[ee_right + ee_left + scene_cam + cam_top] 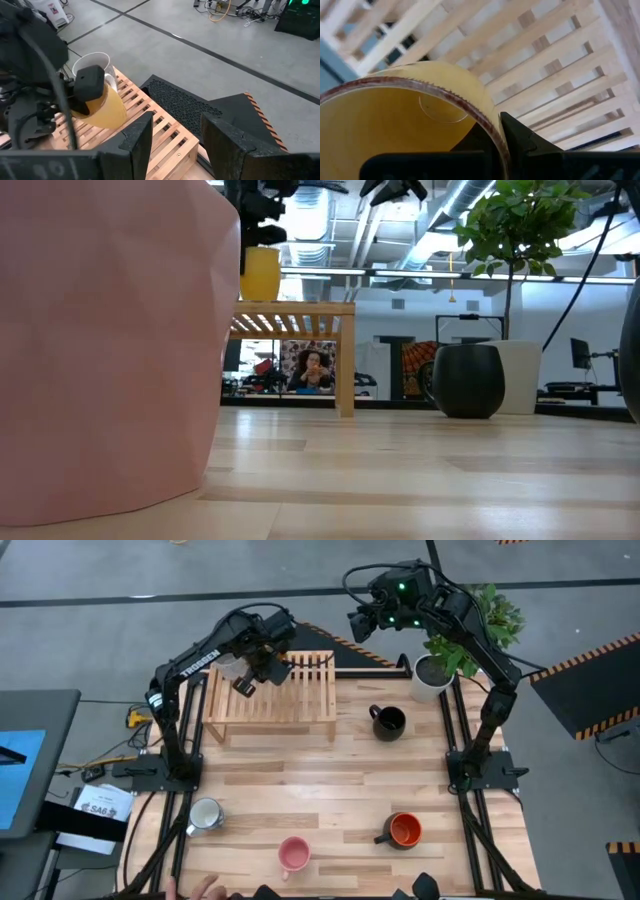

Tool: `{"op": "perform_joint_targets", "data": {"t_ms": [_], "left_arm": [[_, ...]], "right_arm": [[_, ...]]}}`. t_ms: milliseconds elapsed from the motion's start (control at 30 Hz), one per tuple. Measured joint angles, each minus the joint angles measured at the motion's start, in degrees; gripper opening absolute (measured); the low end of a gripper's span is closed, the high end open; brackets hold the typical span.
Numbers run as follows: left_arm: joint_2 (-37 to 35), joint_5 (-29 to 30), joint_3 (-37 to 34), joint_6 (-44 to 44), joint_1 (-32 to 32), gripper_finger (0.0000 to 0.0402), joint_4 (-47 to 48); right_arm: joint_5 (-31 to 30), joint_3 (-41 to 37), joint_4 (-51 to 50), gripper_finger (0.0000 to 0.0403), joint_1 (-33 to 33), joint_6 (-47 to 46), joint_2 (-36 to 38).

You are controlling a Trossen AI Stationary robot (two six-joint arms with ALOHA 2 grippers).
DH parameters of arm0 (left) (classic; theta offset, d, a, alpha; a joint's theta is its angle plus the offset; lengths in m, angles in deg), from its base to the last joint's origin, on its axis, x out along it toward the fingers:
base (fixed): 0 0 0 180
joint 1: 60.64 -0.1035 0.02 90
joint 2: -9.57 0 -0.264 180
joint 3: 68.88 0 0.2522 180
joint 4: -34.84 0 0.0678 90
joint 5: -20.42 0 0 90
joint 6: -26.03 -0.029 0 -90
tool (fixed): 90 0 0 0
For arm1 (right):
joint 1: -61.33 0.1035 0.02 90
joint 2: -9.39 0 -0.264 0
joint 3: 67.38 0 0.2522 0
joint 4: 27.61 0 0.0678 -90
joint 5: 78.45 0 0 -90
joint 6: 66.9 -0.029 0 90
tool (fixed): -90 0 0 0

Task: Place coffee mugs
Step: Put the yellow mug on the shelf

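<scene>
My left gripper (250, 668) hangs over the wooden slat rack (300, 700), shut on a yellow-orange mug (105, 109), also seen in the low view (260, 273). A white mug (92, 61) stands just left of it on the rack. My right gripper (175, 145) is open and empty, raised beyond the rack's far right corner (362, 625). On the table stand a black mug (388, 722), a dark mug with a red-orange inside (404, 830), a pink mug (293, 855) and a grey mug (205, 815). My left gripper (492, 130) holds the yellow-orange mug by its rim (485, 107), one finger (525, 137) outside the wall and the other inside. The fingers come from above, pointing down. The mug hangs slightly tilted, its base level with the rack's top; whether it rests there I cannot tell.
A white plant pot (432, 675) with a leafy plant stands at the far right, close to the black mug. A person's hand (205, 888) shows at the near edge. Bare table lies between the rack and the near mugs. In the low view the pink mug (100, 350) fills the left.
</scene>
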Motion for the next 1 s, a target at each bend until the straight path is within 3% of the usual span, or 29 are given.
{"op": "perform_joint_targets", "data": {"t_ms": [367,667,1000], "left_arm": [[0.04,1.68,-4.3,-2.67,-0.79,0.0001,-0.07],[0.02,2.08,-4.3,0.38,-0.81,0.0033,-0.05],[0.02,1.82,-4.3,8.75,-0.81,0.0037,-3.51]], "right_arm": [[0.04,0.0,-0.01,0.0191,0.0,0.12,0.0],[0.09,0.0,-0.02,0.0191,0.0,0.12,0.0],[0.11,0.0,-0.01,0.0191,0.0,0.09,0.0]]}}
